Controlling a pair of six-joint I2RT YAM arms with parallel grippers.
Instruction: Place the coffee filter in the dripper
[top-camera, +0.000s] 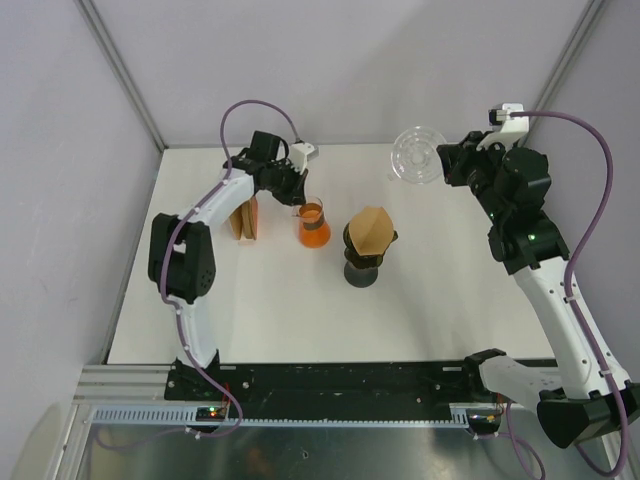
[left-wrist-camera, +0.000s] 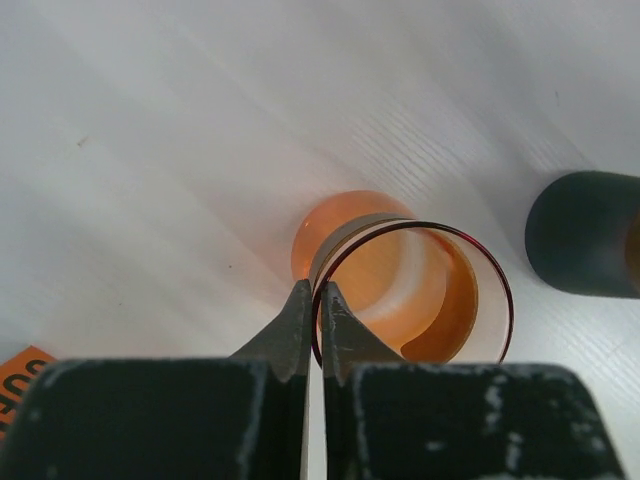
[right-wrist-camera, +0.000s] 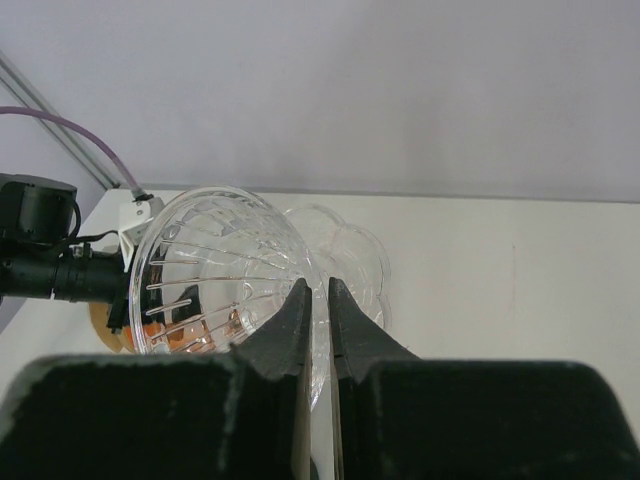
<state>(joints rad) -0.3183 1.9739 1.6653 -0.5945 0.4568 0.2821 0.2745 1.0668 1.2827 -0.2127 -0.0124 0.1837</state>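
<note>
The clear glass dripper is held off the table at the back right, tipped on its side. My right gripper is shut on its wall, one finger inside and one outside, as the right wrist view shows on the dripper. A brown cone coffee filter sits open on a dark stand at the table's middle. My left gripper is shut on the rim of an orange glass carafe. The left wrist view shows the gripper pinching that rim.
A stack of brown filters stands on edge left of the carafe. The dark stand also shows at the right edge of the left wrist view. Grey walls close the table at the back and both sides.
</note>
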